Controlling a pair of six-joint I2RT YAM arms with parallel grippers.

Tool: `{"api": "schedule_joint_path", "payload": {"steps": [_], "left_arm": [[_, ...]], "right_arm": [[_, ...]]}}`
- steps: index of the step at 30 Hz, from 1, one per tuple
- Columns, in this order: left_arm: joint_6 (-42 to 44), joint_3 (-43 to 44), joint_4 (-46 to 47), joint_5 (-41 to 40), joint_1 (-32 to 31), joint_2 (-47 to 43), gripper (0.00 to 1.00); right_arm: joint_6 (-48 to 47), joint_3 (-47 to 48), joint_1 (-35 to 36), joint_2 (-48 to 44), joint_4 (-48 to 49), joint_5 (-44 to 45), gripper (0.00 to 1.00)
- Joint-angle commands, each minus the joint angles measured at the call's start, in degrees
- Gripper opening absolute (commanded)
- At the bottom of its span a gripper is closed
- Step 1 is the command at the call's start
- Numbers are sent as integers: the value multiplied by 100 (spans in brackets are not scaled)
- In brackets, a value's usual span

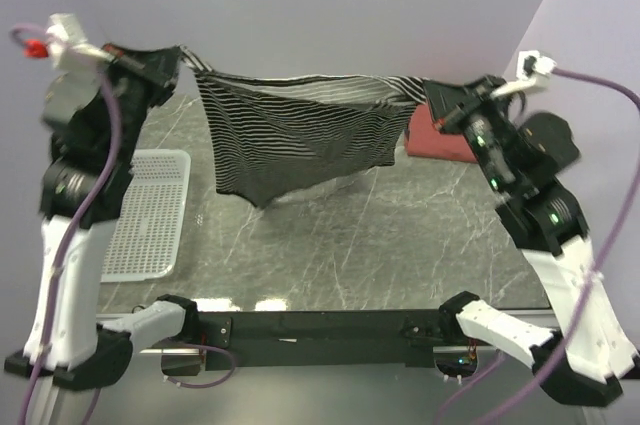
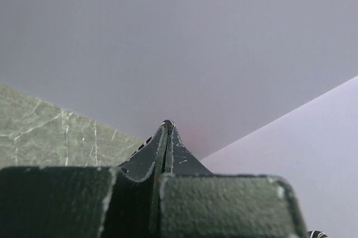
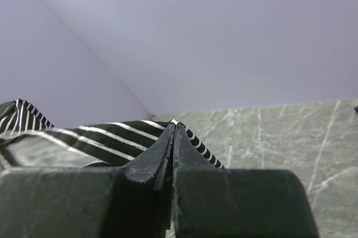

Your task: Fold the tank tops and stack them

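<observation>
1. Striped tank top [image 1: 290, 140] strung up in mid-air between the two arms, well above the counter [image 1: 380, 235]. Top edge pulled nearly straight, the rest sagging to a loose point in the middle.
2. Left jaws: clenched on one upper corner, over at the back left. In the left wrist view, pressed flat together with barely a sliver of stripes at the bottom edge, so going by the top view for the grip itself.
3. Right jaws: clamped too, grasping the opposite corner. Striped fabric [image 3: 112, 134] bunched right up against the tips in the right wrist view.
4. Why hoist it like that? Probably to let the cloth hang out flat and square before laying it down for the fold. Just a guess, though.
5. Rust-red tank top [image 1: 438, 141] lying on the counter at the back right, partly hidden behind the right arm [image 1: 520, 175]. Can't tell how neatly folded. No sign of a tan one anywhere in view.
6. White mesh basket [image 1: 150, 210] parked at the left side of the counter, just beside the left arm [image 1: 90, 135], well apart from the hanging top.
7. Next move, by the look of it: lower onto the open counter in front, keeping tension on both corners. Main risk: the saggy middle landing first and crumpling under.
</observation>
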Motion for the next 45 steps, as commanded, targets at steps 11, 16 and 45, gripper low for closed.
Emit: {"api": "schedule_joint_path", "payload": {"steps": [11,16,45], "left_arm": [[48,3238,2154,1779,613,3714,1],[58,4323,2195,2184,753,4158,0],[-1358,-6869,1071,1043,-1066,-1803,42]], "right_arm": [[488,2395,-1697,3253,1910,-2306,0],[558,3821,-1724,3678,1700,-2440,0],[1094,-5962,-2006,-602,900,-1950,66]]}}
